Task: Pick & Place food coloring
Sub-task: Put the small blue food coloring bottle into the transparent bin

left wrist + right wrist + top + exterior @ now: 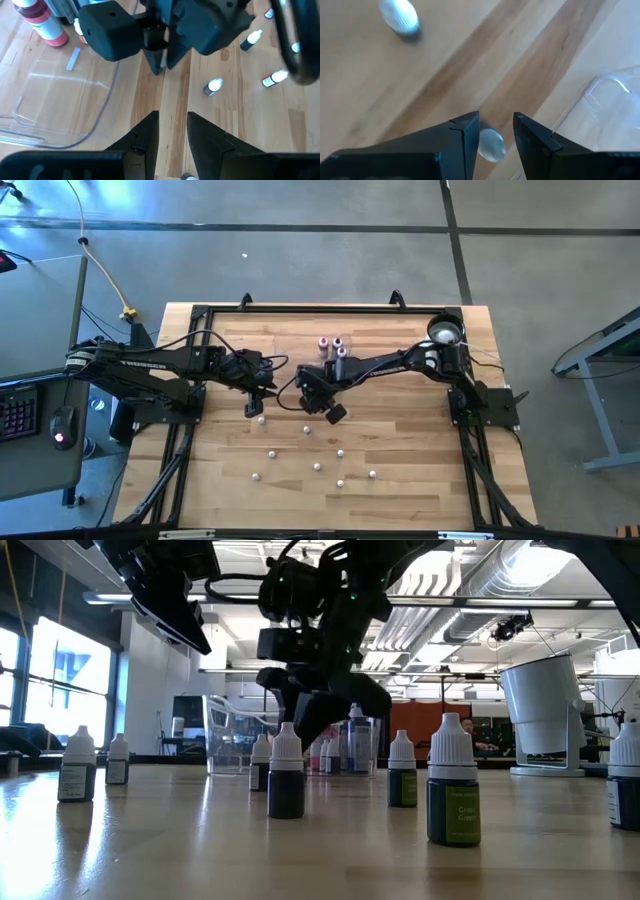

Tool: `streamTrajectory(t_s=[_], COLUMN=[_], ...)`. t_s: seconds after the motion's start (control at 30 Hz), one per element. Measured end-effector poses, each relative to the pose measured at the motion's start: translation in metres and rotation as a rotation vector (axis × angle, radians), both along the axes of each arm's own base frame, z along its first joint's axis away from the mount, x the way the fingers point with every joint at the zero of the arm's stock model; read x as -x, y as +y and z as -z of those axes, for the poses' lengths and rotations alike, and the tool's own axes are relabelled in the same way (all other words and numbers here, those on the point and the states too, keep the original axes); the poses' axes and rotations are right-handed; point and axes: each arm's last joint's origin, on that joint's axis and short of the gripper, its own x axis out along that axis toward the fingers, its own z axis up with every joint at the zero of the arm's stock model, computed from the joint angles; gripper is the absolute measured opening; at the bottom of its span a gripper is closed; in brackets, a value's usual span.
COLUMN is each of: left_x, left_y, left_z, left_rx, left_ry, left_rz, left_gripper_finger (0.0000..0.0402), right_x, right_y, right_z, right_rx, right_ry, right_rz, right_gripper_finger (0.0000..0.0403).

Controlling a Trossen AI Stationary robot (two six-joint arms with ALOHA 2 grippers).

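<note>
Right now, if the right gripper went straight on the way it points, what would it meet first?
Probably the small white-capped food coloring bottle seen between the fingers of the right gripper, which look open. Depth is unclear, so it may still be above the cap.

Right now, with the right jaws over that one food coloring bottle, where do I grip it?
Take the food coloring bottle by its white cap, straight from above: it seems upright, cap facing the right gripper, whose open jaws straddle it slightly off-centre.
</note>
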Motion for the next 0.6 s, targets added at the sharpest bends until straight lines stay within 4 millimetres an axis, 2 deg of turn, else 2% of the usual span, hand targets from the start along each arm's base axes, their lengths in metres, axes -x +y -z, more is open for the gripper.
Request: streamTrajectory(t_s=[0.6], left_x=[0.0011], left_y=[-0.0001], left_z=[0.0010], left_rx=[0.000], left_ry=[0.015], left_rz=[0.000], left_gripper_finger=[0.0099], right_x=[0.0072], right_y=[-0.0013], right_z=[0.0015], right_rx=[0.038], right_ry=[0.076], right_rz=[0.019], right_gripper_finger=[0.0113])
